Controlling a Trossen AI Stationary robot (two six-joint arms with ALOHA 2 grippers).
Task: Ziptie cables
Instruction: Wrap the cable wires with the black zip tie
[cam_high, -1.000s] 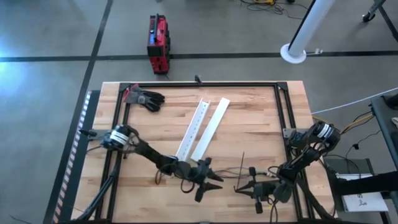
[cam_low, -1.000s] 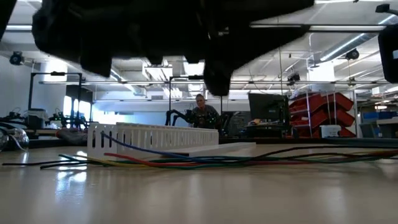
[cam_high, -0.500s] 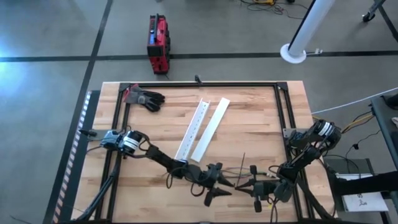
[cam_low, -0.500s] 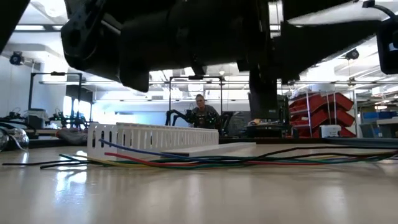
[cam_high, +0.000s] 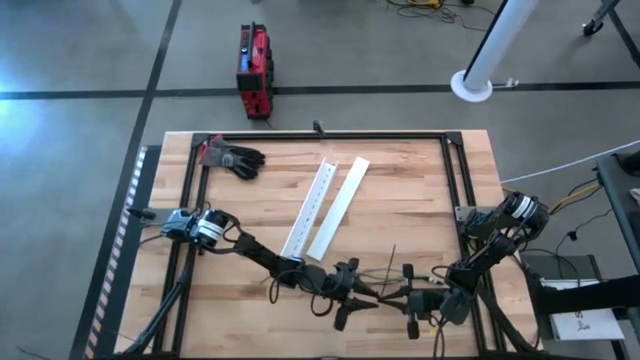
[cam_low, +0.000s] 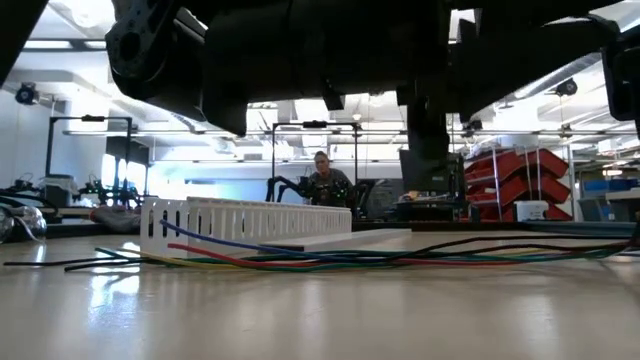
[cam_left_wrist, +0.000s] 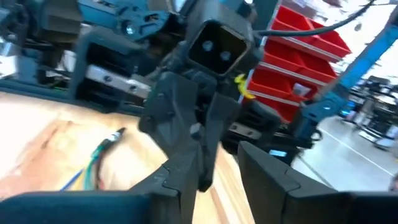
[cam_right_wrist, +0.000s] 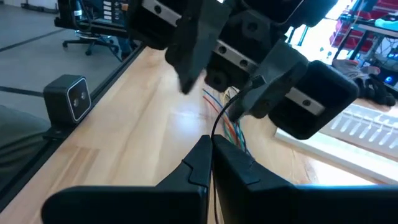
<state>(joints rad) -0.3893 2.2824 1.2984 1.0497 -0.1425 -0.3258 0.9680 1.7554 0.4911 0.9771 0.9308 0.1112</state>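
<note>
The cables (cam_low: 330, 258) are a loose bundle of thin wires, blue, red, green, yellow and black, lying flat on the wooden table (cam_high: 400, 215) toward its 6 o'clock edge, in front of two white strips (cam_high: 325, 205). The left gripper (cam_high: 352, 300) hangs over them with its fingers spread. The right gripper (cam_high: 392, 297) meets it from 3 o'clock, fingers pressed together on one thin black wire (cam_right_wrist: 219, 121) that arcs upward. A black glove (cam_high: 236, 158) lies at the table's 11 o'clock corner.
</note>
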